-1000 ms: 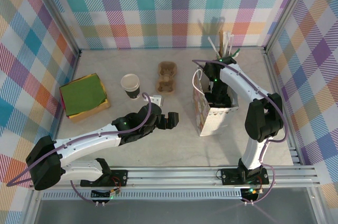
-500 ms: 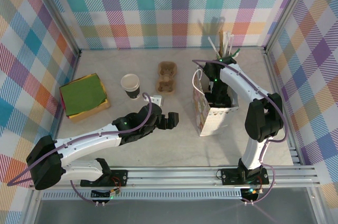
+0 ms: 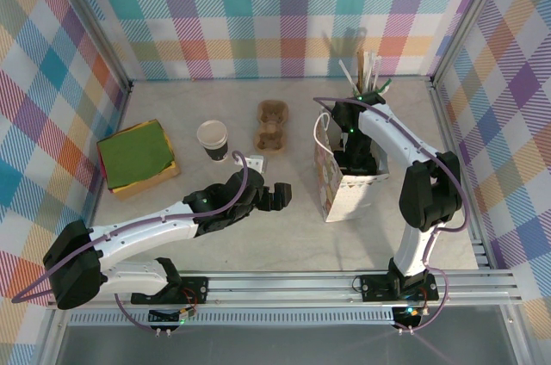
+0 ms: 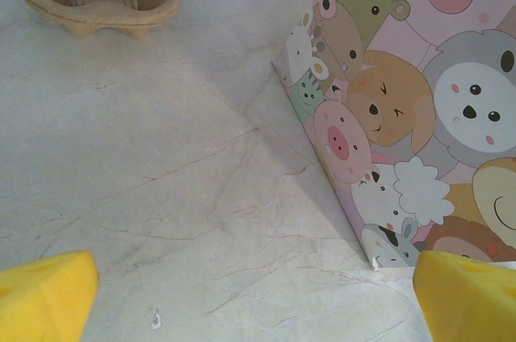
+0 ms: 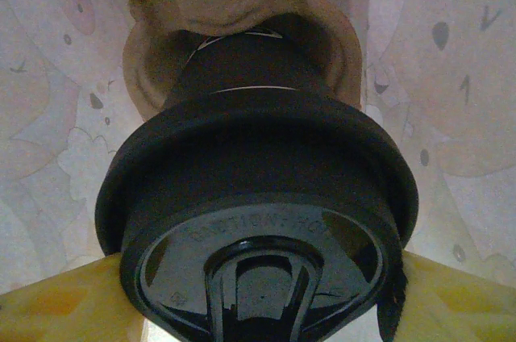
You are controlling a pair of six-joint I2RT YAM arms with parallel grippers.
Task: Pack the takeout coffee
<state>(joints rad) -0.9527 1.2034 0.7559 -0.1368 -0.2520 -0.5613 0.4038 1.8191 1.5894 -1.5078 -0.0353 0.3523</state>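
1. So, right gripper [image 5: 258,303]: my jaws are closed on the takeout coffee [image 5: 258,189]. The yellow pads [image 5: 56,302] sit at 7 and 5 o'clock of the lid, tucked under its rim.
2. Location: it's down inside the paper bag [image 3: 349,197], with bag walls on both sides in the wrist view. The cup base points at a pulp carrier [image 5: 234,3] at 12 o'clock. It looks at or in the socket, but I can't tell if it's seated.
3. Left gripper [image 3: 279,195]: jaws wide, nothing in them. It hangs over the table [image 3: 258,236] at 9 o'clock of the bag, near but apart.
4. Handling, my guess: paper cup with a thin wall, so it crushes if squeezed hard. I can't tell the weight, so I assume liquid and keep it upright. The lid looks like smooth press-fit plastic and could pop if it takes the load. The best hold is on the cup wall just under the lid rim, so the rim acts as a stop.
5. Room inside: tight. The paper walls give, but they can snag a finger when the jaws spread. The only clean exit is straight up through the mouth.
6. Room outside: a second pulp carrier [image 3: 272,126] is at 10 o'clock of the bag and a lidless cup [image 3: 213,139] is further out at 9 o'clock, both well apart from it. There is open table at 6 o'clock. The bag stands free and probably tips easily.
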